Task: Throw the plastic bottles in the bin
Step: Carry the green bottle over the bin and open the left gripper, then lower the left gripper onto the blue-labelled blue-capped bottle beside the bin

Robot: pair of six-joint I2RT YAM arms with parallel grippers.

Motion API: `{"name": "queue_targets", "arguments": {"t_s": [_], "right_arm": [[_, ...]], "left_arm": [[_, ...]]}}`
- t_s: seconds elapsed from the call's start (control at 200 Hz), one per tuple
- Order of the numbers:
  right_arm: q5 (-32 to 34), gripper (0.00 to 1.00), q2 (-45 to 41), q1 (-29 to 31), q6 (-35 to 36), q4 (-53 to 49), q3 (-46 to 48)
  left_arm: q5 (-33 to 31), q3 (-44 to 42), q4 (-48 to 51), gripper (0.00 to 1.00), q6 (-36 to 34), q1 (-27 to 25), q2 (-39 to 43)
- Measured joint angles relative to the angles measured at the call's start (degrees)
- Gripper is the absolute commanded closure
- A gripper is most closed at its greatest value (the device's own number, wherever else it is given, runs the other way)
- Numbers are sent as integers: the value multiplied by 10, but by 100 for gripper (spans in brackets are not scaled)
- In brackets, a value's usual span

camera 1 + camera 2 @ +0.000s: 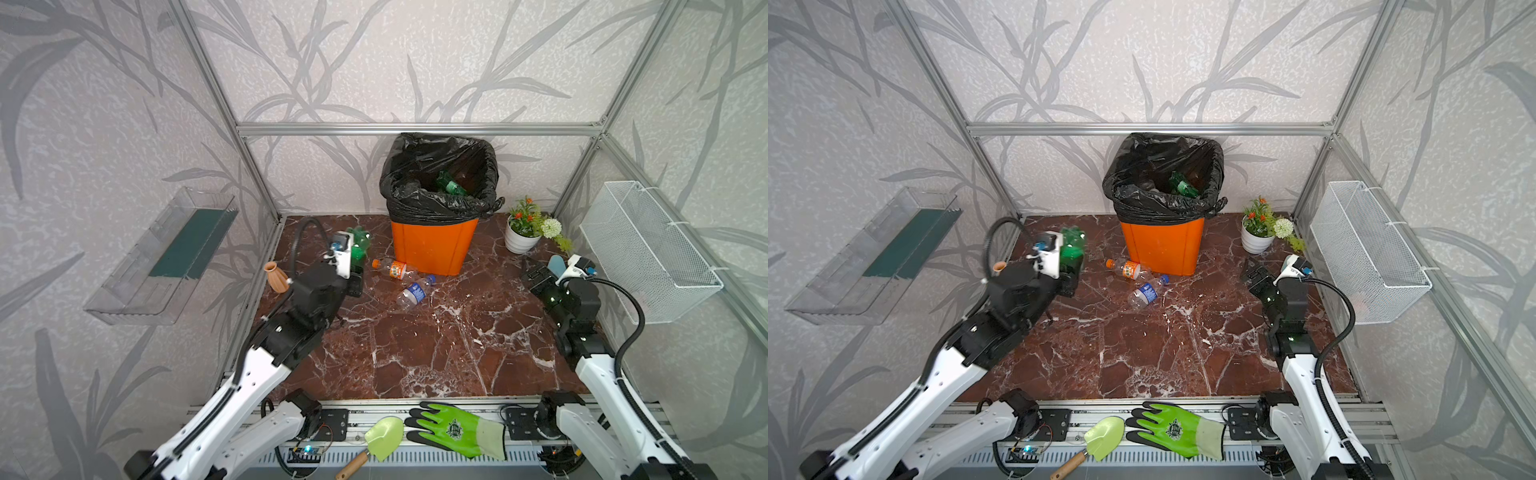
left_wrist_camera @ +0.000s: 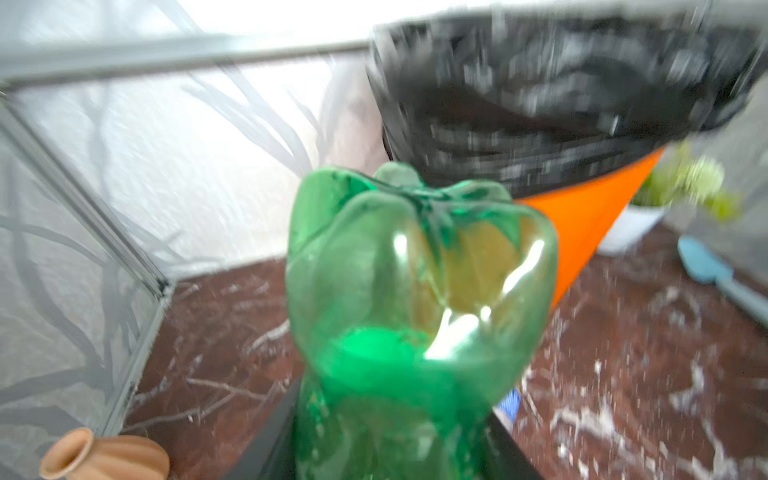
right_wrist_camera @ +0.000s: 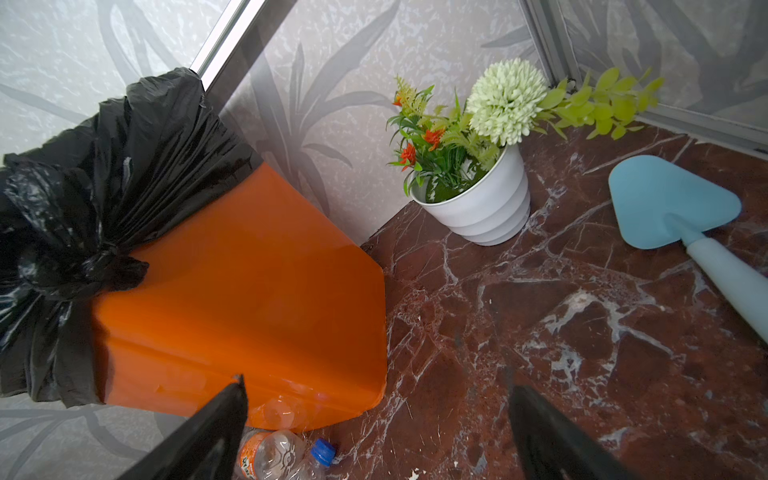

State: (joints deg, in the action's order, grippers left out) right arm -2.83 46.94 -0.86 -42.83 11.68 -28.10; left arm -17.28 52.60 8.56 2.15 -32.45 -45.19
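Nearest the robot, on the marbled table (image 1: 415, 353), the blue-labelled bottle (image 1: 412, 292) lies on its side with its cap pointing toward the bin; just beyond it lies the orange-labelled bottle (image 1: 392, 269), also on its side, cap to the left, close to the bin's front wall; both sit between the two arms, a little nearer the left one.

Further back on the left, the left gripper (image 1: 354, 259) is closed on the green bottle (image 2: 415, 311) and carries it clear of the table; the wrist view shows the black fingers (image 2: 274, 449) pinching its lower body, its long axis running straight out from the jaws, petalled base leading. On the right, the right gripper (image 3: 378, 388) hangs with its jaws spread wide and nothing between them, beside a blue scoop (image 3: 669, 199).

Farthest back stands the bin (image 1: 432, 249), a second green bottle (image 1: 451, 185) already inside its black liner; from the held bottle the opening lies ahead and to the right, and the rim looks higher than the bottle's base, so the coming move probably needs a lift and a swing rightward before release.
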Motion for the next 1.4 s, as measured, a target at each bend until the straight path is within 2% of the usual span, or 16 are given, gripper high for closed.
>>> {"name": "queue_targets", "arguments": {"t_s": [0.105, 0.215, 0.31, 0.425, 0.51, 0.595, 0.64, 0.74, 0.825, 0.915, 1.055, 1.265, 1.4], "right_arm": [[3, 2, -8, 0, 0, -1, 0], [4, 2, -16, 0, 0, -1, 0], [4, 2, -23, 0, 0, -2, 0], [2, 2, -38, 0, -2, -4, 5], [-2, 2, -49, 0, -3, -5, 11], [-7, 2, -58, 0, -5, -9, 17], [-7, 2, -62, 0, -5, -12, 19], [-8, 2, -72, 0, -5, -22, 20], [-7, 2, -82, 0, -2, -31, 20], [-7, 1, -89, -1, 2, -35, 20], [-7, 1, -86, -2, 5, -38, 20], [-10, 1, -67, -3, 4, -38, 20], [-11, 1, -61, -3, 4, -38, 20]], "left_arm": [[-23, -1, -125, 54, -14, 3, 52], [-20, 39, -216, 54, -27, 4, 40], [4, 98, -268, 54, -31, 6, -11], [53, 217, -276, 54, -23, 7, -129], [90, 327, -247, 47, -9, 7, -236], [128, 479, -187, 33, 11, 7, -370], [147, 566, -133, 23, 22, 7, -443], [172, 752, 2, 12, 41, 7, -592], [177, 823, 83, 4, 51, 7, -658], [180, 821, 129, 2, 58, 7, -666], [180, 755, 113, 1, 62, 8, -613], [179, 550, 9, 1, 52, 8, -464], [162, 432, -18, 1, 38, 8, -390]]}}
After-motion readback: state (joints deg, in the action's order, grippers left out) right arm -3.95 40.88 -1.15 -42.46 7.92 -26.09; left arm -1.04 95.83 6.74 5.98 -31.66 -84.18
